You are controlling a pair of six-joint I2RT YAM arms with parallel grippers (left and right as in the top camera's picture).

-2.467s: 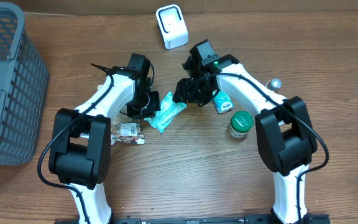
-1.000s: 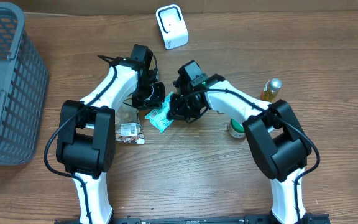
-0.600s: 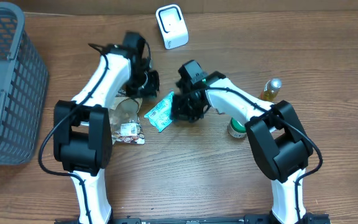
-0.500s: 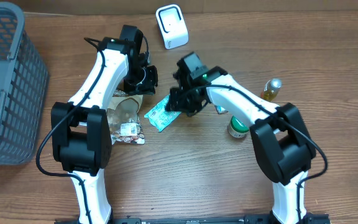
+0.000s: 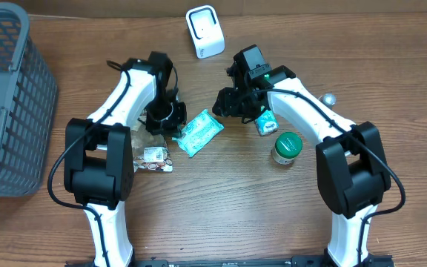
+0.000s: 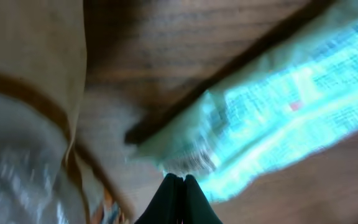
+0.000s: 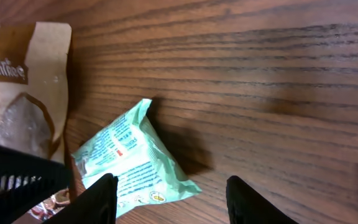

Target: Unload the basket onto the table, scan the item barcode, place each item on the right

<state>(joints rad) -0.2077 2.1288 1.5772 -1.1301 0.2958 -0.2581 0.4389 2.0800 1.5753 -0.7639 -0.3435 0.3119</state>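
One teal packet (image 5: 199, 132) lies flat between both arms; left gripper (image 5: 164, 119) pinched closed at its edge; right gripper (image 5: 232, 104) half spread, empty; one scanner (image 5: 204, 31) beyond

One basket (image 5: 6, 148), one scanner (image 5: 204, 31), one jar (image 5: 288, 147). Two bottles: teal (image 5: 265, 123), silver-capped (image 5: 327, 98). Three packets: mint (image 5: 199, 132), brown (image 7: 23, 81), small (image 5: 154, 157).

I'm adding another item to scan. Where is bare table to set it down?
Bare wood: in front of the teal packet, between left arm and right arm; also between basket and left arm. Crowded: around the packet, by the left gripper, right gripper, jar.
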